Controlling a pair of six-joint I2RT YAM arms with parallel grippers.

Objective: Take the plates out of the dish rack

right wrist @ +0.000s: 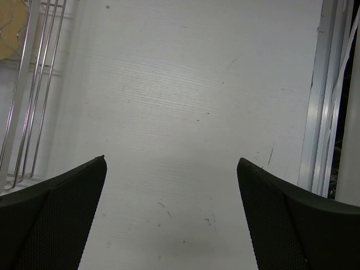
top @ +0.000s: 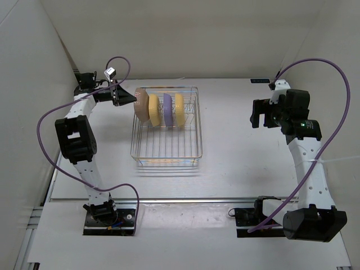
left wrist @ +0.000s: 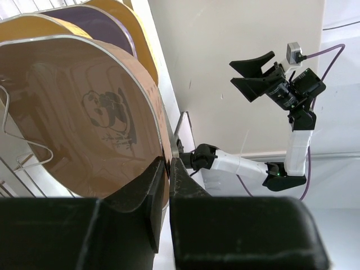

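Note:
The silver wire dish rack (top: 169, 147) stands left of centre. Several plates stand on edge in its far end: tan-pink plate (top: 141, 103), yellow plate (top: 154, 109), purple plate (top: 167, 109), yellow plate (top: 179, 109). My left gripper (top: 125, 97) is at the rack's far left corner, shut on the tan-pink plate's rim. In the left wrist view the tan-pink plate (left wrist: 84, 112) with a panda print fills much of the left half, its edge pinched at my left gripper (left wrist: 167, 169). My right gripper (top: 257, 115) is open and empty over bare table; it also shows in the right wrist view (right wrist: 171, 163).
White walls enclose the table at the back and left. The rack's wires (right wrist: 22, 95) show at the left of the right wrist view. A metal rail (top: 185, 199) runs along the table's near edge. Purple cables loop from both arms.

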